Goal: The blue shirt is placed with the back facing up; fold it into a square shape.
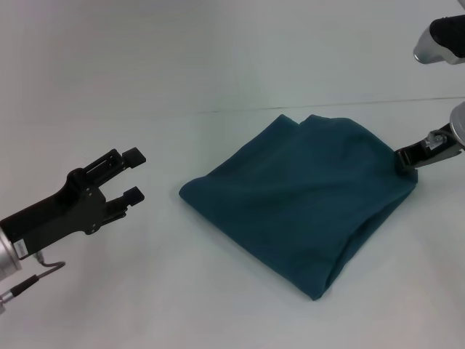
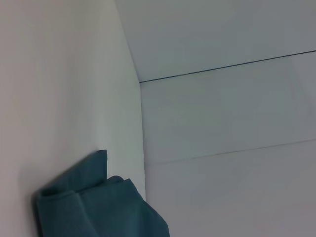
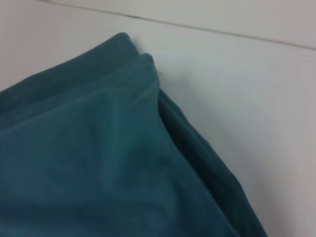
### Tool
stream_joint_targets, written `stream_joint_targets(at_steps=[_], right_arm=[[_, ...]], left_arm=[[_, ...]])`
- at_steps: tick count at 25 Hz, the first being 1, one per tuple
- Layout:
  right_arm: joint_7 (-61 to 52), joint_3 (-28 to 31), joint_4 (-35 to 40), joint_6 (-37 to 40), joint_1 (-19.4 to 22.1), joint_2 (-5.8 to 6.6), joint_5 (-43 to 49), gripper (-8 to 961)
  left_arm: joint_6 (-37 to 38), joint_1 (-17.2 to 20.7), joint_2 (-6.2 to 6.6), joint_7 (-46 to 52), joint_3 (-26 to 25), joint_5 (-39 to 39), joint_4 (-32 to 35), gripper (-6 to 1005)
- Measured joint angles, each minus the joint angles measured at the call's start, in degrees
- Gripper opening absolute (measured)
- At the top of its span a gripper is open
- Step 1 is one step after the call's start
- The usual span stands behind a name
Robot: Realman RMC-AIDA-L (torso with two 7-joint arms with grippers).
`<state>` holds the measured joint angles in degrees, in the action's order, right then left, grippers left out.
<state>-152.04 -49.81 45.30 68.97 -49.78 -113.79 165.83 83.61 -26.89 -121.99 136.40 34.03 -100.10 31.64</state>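
The blue shirt (image 1: pixel 305 196) lies folded into a rough diamond-shaped square on the white table, right of centre, with layered edges along its near right side. My right gripper (image 1: pixel 402 156) reaches in from the right, its fingers together on the shirt's right corner. The right wrist view is about half filled with the shirt (image 3: pixel 98 158) close below, its folded layers showing. My left gripper (image 1: pixel 134 174) hovers open and holding nothing at the left, a short way from the shirt's left corner. A folded corner of the shirt (image 2: pixel 94 212) shows in the left wrist view.
The white table (image 1: pixel 145 291) extends around the shirt. A thin seam line (image 1: pixel 218 110) runs across the back. Part of my right arm (image 1: pixel 443 40) hangs at the top right corner.
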Motion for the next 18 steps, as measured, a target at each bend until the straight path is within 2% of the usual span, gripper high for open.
stream_joint_targets(at_steps=[7,12,18], right_arm=[[-1.6,-1.6,-0.1,-0.8,-0.2,-0.52,0.6,12],[-4.1,-0.9,0.6,-0.4,-0.2,0.21,0.2,45],[-4.4,2.7,6.5,1.9,0.4,0.7,-4.4,172]], left_arm=[[0.0,0.0,0.0,0.0,0.0,0.0,0.0,919],[-0.1,0.2,0.0,-0.1,0.0,0.1,0.0,919],[-0.1,0.2,-0.07,-0.3,-0.1,0.1,0.0,919]])
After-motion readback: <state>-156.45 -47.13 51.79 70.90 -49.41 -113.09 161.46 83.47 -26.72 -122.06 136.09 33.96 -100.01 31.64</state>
